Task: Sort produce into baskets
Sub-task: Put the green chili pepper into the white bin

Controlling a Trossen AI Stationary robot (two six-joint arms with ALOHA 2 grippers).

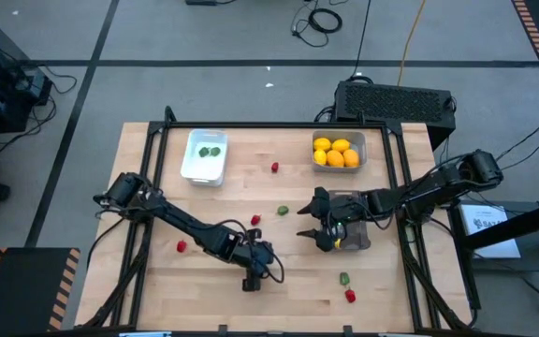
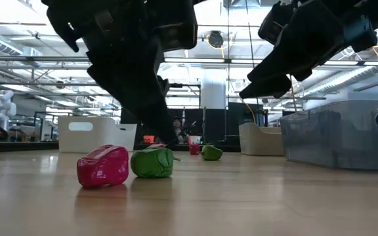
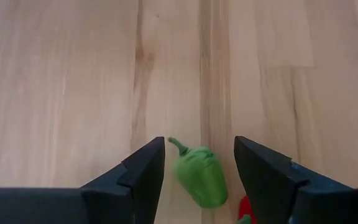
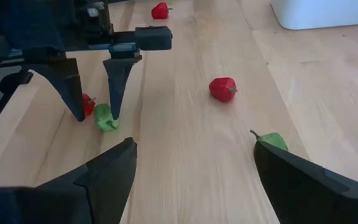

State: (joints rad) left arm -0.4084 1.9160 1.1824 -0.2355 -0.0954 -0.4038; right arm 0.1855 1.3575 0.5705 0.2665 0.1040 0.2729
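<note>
Left wrist view: left gripper [image 3: 199, 142] is down at the pale wooden surface [image 3: 73, 74] with its jaws partly open around a small green toy pepper with a curled stem [image 3: 197, 177]. There is a gap on each side, so no grip yet. A small red berry-like piece [image 3: 244, 210] sits just beside the pepper, near one jaw.

The right wrist view agrees: the left jaws stand on either side of the pepper, tips at or near the surface.

Right gripper [image 1: 309, 223] waits mid-surface, jaws wide open and empty, by the darker grey narrow plastic tray [image 1: 354, 239].

High view, sort so far:
- The white rectangular plastic tray [image 1: 187, 168], far left, holds green leafy pieces [image 1: 210, 150].
- The pale grey tray [image 1: 363, 148], far right, holds the yellow-orange lemon-like fruits [image 1: 335, 153].
- Red and green pieces are still scattered loose on the surface.

My read of the step: pre-grasp on a green piece, task roughly mid-way.

Next move calls for:
- Close squarely on the pepper body.
- Lift straight up.
- Carry it to the white tray with the other greens.

Watch-outs:
- The red piece is close enough to get nudged or pinched along with the pepper.
- The pepper lies skewed between the jaws, so it may roll as they close.
</note>
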